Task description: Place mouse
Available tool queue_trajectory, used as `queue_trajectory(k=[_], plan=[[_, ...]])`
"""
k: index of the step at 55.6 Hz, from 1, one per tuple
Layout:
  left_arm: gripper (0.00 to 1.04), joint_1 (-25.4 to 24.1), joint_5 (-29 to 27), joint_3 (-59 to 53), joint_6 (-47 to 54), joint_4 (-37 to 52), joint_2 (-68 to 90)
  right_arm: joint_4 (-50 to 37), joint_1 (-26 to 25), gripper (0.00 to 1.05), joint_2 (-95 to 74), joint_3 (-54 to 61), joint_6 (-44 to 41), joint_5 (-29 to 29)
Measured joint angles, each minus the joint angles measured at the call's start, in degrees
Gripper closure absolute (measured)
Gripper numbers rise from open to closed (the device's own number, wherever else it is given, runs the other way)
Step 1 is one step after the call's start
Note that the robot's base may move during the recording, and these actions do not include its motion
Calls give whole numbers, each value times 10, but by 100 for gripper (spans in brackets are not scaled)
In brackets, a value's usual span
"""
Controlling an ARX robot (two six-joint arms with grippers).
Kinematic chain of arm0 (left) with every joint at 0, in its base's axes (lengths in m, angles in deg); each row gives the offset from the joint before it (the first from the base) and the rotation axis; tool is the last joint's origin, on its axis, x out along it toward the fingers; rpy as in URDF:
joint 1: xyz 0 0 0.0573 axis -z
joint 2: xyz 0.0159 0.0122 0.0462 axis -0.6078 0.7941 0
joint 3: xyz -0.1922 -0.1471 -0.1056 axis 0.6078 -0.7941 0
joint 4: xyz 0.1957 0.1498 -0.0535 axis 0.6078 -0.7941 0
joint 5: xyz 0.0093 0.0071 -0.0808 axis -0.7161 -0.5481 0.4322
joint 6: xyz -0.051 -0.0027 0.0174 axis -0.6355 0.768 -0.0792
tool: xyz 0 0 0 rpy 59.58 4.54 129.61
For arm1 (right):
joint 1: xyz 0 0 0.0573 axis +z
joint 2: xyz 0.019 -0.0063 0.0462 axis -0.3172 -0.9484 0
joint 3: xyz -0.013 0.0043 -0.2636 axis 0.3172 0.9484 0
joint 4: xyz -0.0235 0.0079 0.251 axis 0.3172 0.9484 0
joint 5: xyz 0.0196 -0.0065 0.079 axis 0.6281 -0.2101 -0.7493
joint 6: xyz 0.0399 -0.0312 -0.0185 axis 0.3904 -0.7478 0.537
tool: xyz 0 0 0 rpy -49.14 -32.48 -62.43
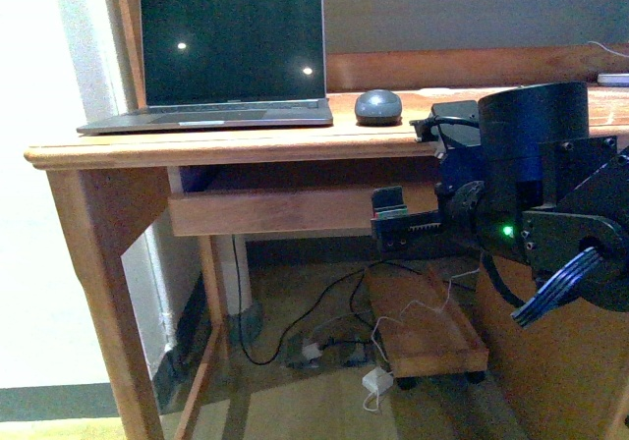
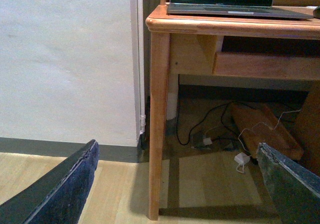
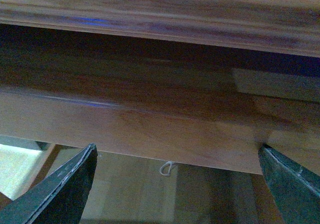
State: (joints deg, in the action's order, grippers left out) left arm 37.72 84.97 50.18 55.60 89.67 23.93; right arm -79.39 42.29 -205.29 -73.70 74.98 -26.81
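Observation:
The mouse [image 1: 378, 106], a small dark grey dome, sits on the wooden desk [image 1: 246, 147] just right of the open laptop [image 1: 231, 52]. My right gripper [image 1: 393, 222] is open and empty. It hangs below the desk's front edge, in front of the drawer [image 1: 285, 209], below and slightly right of the mouse. In the right wrist view the gripper [image 3: 176, 149] faces the desk's underside and the drawer front [image 3: 150, 129]; the mouse is hidden there. My left gripper [image 2: 177, 146] is open and empty, at about desk-top height, facing the desk leg [image 2: 159, 124]. The left arm is not in the front view.
A low wooden wheeled board [image 1: 432, 327] lies under the desk with dark cables and a white adapter [image 1: 376, 381] beside it. A white wall [image 2: 65, 59] stands left of the desk. The laptop [image 2: 235, 6] shows at the top of the left wrist view.

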Motion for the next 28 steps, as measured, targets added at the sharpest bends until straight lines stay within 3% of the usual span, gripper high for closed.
queue_trajectory(k=[12, 28], plan=[[8, 0, 0, 0, 0, 0, 0, -22, -15, 7, 82, 94, 46, -68], [8, 0, 0, 0, 0, 0, 0, 42, -89, 7, 405, 365, 187, -246]])
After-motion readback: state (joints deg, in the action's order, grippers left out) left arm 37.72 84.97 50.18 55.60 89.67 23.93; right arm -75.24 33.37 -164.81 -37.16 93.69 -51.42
